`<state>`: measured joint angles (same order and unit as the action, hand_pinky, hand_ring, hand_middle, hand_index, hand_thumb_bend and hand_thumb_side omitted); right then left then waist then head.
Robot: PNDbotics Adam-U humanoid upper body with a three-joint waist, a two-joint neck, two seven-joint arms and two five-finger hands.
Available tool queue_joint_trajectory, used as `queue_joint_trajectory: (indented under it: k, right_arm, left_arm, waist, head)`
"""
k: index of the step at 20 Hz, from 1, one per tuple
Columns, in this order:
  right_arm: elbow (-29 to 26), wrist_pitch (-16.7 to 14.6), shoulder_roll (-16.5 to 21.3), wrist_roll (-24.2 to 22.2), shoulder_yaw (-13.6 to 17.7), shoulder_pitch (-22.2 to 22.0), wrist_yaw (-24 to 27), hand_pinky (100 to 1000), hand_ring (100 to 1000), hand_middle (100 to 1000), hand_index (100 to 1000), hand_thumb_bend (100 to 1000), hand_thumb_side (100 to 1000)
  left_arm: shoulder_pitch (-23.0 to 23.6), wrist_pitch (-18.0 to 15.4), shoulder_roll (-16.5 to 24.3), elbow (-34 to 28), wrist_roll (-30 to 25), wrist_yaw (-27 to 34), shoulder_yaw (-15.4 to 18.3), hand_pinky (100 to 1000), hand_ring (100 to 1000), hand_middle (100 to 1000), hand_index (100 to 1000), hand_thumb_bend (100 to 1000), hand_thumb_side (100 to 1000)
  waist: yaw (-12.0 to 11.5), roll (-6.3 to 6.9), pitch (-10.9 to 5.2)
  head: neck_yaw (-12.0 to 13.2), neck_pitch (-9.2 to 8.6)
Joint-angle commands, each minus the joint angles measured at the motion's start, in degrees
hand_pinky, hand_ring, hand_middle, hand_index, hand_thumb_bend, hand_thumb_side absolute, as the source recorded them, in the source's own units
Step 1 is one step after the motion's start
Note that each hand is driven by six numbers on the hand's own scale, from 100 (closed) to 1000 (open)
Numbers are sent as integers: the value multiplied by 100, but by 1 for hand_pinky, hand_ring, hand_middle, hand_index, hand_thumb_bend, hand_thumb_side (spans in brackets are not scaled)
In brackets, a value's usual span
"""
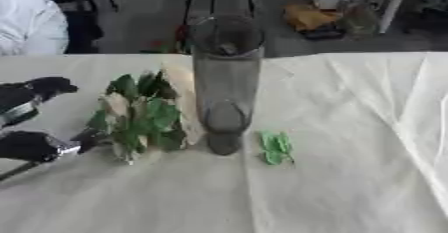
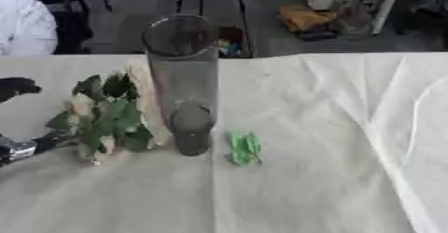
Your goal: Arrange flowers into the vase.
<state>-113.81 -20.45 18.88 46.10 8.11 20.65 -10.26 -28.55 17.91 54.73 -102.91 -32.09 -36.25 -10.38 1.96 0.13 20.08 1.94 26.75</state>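
My left hand (image 1: 35, 144) has its fingers (image 1: 86, 138) open by the flowers (image 1: 140, 117) — lying beside the vase (image 1: 226, 82); a leaf (image 1: 276, 147) lies right of it.

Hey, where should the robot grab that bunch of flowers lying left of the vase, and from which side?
Probably at the lower stem end of the flower bunch, coming from the robot's left. The bunch lies flat on the tablecloth with leaves and pale blooms spreading upward beside the tall glass vase, so the right side is blocked. The left hand is already beside that end.
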Motion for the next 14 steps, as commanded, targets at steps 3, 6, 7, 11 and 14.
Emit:
queue_joint_trajectory:
  k: [3,6,7,11,14]
  right_arm:
    - [-78,-32,64,2,5,40,65,441,458,420,614,100,876]
    - [-78,-28,60,-8,-2,37,76,441,458,418,614,100,877]
    - [-78,-25,58,-12,-3,35,76,441,458,418,614,100,877]
    - [-78,-19,53,-24,-9,30,80,442,458,417,614,100,877]
    - [-78,-15,49,-29,-10,23,81,442,458,416,615,100,878]
  left_arm:
    - [-111,-42,185,42,-460,-112,51,901,996,1000,1000,521,659]
    - [-148,-50,172,59,-736,-158,97,898,995,1000,1000,502,653]
    - [-164,-48,163,54,-831,-182,117,895,992,1000,1000,494,658]
    - [-240,-14,131,18,-1190,-311,169,873,972,990,1000,471,657]
    - [-294,8,99,7,-1470,-387,191,845,934,967,1000,474,654]
  waist:
    - [1,10,-91]
    - [-6,6,-84]
    - [-7,4,-82]
    - [-10,-2,-80]
    - [-4,-6,-75]
  head:
    - [24,-88]
    - [34,-95]
    - [34,-99]
    - [43,-111]
    - [51,-125]
